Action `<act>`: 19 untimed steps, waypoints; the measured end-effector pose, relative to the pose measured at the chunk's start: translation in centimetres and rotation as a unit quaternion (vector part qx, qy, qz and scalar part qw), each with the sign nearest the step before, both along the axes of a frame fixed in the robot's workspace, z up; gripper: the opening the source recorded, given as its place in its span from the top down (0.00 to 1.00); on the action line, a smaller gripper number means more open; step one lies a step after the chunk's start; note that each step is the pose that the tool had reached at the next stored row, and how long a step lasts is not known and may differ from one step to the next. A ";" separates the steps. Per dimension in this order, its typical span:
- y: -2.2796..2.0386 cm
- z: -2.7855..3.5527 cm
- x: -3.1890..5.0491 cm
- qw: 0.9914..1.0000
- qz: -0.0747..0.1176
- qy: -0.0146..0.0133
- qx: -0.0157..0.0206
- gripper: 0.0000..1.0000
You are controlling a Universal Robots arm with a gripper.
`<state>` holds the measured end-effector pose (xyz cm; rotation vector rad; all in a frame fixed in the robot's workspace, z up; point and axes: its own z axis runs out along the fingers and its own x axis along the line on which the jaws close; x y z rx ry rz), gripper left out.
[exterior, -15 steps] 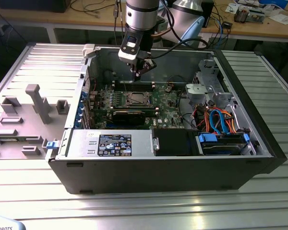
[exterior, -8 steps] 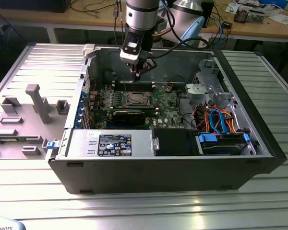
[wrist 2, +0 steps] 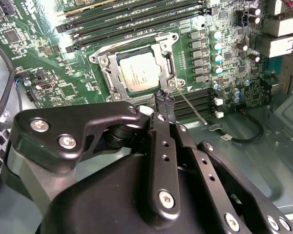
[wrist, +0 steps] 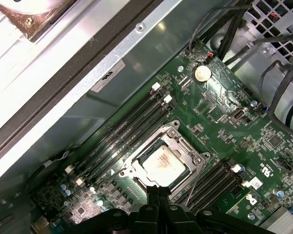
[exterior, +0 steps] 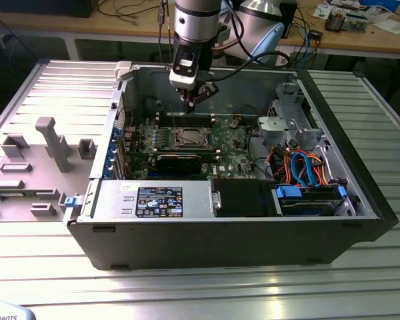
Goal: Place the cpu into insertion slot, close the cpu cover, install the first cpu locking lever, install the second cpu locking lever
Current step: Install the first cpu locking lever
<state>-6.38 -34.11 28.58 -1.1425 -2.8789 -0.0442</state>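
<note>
Jaws, pressed together, hover beside the cpu cover [wrist 2: 111, 77] lying over the cpu [wrist 2: 139, 73].

the exterior view looked down from afar on the open black computer case [exterior: 220, 233]; both wrist views, close above, shared the square silver-rimmed insertion slot [wrist 2: 109, 73] [wrist: 195, 161].

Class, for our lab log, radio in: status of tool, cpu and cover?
Tool shut, tips at cpu cover edge. Cpu seated inside cover window. Thin lever rod juts out beside tips.
</note>
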 end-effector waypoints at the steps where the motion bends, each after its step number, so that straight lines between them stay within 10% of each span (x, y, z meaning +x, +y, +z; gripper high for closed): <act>1: 0.00 0.00 0.00 1.000 0.002 0.000 0.000 0.89; 19: 0.00 0.00 0.00 0.999 0.032 0.000 0.000 0.89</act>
